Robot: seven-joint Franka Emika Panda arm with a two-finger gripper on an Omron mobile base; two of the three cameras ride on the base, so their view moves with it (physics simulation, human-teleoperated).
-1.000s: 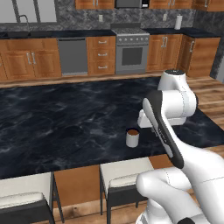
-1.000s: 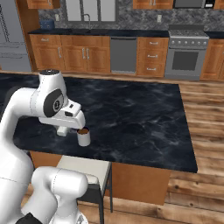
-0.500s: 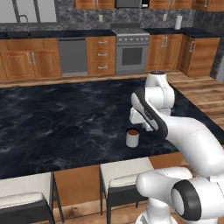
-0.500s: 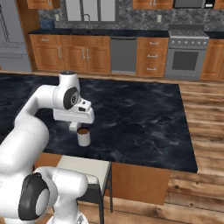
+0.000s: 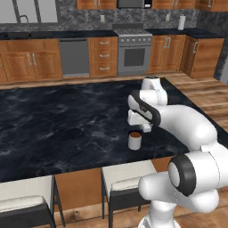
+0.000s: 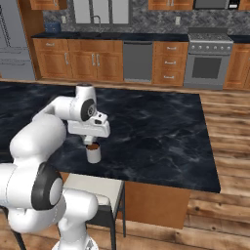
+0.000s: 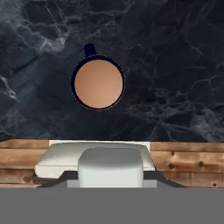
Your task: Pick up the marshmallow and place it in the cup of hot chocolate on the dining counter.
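The cup of hot chocolate (image 5: 134,140) (image 6: 93,153) stands near the front edge of the dining counter (image 5: 67,124) (image 6: 156,132). It is white with brown liquid at its top. From above, the cup (image 7: 98,84) is a brown disc on the black marble (image 7: 175,65). My gripper (image 5: 139,124) (image 6: 91,141) (image 7: 111,178) hangs just above and slightly behind the cup, pointing down. It is shut on the marshmallow (image 7: 110,167), a white soft block between the finger tips at the bottom of the hand view. The marshmallow shows below the hand in both base views.
Two cushioned stools (image 5: 127,180) (image 5: 24,193) stand under the counter's near edge, and one stool (image 6: 93,188) (image 7: 57,157) sits right below the cup. Wall cabinets, a dishwasher and a stove (image 5: 133,53) line the far wall. Wooden floor (image 6: 219,146) lies to the right.
The arm has swung from the right side of the cup in over it. The hand now hangs close above the cup; the cup has not moved.
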